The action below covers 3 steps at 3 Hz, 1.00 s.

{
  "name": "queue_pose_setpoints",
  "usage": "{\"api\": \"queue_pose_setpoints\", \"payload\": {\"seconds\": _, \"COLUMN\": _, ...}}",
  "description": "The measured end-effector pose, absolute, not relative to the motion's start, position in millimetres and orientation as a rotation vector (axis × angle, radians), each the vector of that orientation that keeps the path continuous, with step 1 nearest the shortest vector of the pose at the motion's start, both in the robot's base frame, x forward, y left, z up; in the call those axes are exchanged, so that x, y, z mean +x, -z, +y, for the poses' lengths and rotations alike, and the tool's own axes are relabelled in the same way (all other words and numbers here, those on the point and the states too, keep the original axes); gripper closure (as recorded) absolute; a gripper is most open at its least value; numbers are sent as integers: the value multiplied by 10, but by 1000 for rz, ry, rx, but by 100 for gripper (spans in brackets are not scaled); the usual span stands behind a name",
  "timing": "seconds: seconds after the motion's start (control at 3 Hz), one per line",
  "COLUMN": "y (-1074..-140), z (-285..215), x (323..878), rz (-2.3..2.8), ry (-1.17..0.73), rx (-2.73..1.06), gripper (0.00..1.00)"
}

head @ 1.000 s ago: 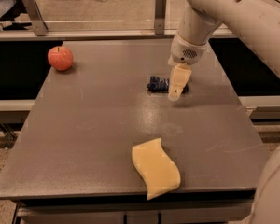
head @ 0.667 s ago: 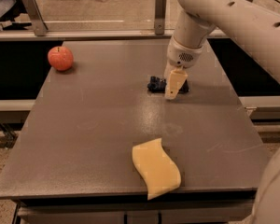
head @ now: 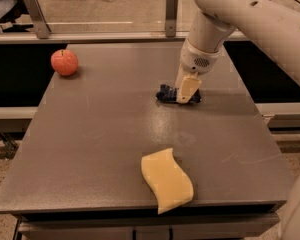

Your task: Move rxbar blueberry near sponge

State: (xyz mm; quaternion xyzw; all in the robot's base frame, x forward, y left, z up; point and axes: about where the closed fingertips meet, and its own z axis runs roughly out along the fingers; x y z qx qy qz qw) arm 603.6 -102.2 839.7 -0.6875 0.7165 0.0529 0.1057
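Cream hand (head: 186, 97) at rxbar blueberry (head: 165, 93)

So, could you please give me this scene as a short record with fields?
pincer: lowered at the rxbar blueberry, back right of the table
rxbar blueberry: lying on the table, partly hidden by the pincer
sponge: front edge, well apart from the rxbar blueberry
apple: back left corner
table: grey top
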Motion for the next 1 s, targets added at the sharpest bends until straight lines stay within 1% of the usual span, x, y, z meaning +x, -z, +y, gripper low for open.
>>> {"api": "queue_pose_setpoints", "payload": {"seconds": 0.33, "y": -8560, "z": -1109, "x": 5939, "rz": 2032, "ry": -234, "rx": -1978, "gripper": 100}}
{"api": "queue_pose_setpoints", "payload": {"seconds": 0.67, "y": -8795, "z": -1208, "x": 5626, "rz": 1924, "ry": -237, "rx": -1999, "gripper": 100}}
{"api": "queue_pose_setpoints", "payload": {"seconds": 1.0, "y": -8974, "z": -1210, "x": 5133, "rz": 1860, "ry": -230, "rx": -2095, "gripper": 100}}
